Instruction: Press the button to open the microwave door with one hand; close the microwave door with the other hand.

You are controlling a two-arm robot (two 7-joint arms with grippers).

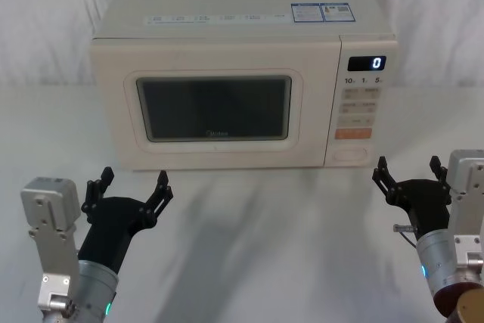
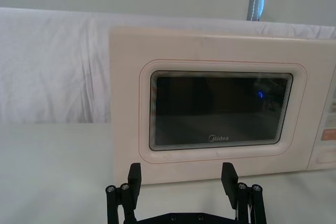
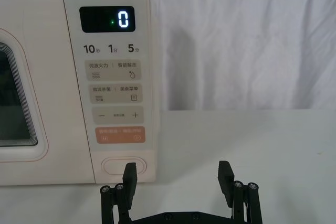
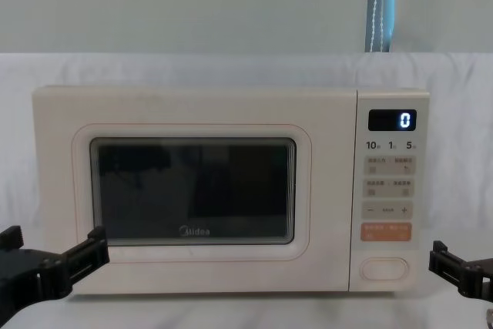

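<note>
A cream microwave stands on the white table with its door [image 1: 213, 108] [image 4: 192, 190] [image 2: 220, 108] shut flush, dark window with a Midea logo. The wide cream pill-shaped button [image 1: 349, 153] [image 3: 125, 166] [image 4: 384, 268] sits at the bottom of the control panel, below an orange key. My left gripper [image 1: 134, 186] [image 2: 181, 181] hovers open in front of the door's lower left, apart from it. My right gripper [image 1: 407, 171] [image 3: 177, 177] is open, to the right of and in front of the button, touching nothing.
The display [image 1: 367, 63] reads 0. A white cloth [image 1: 242, 255] covers the backdrop behind. Open table lies between the grippers and the microwave's front. A pole [image 4: 380, 5] stands behind the backdrop.
</note>
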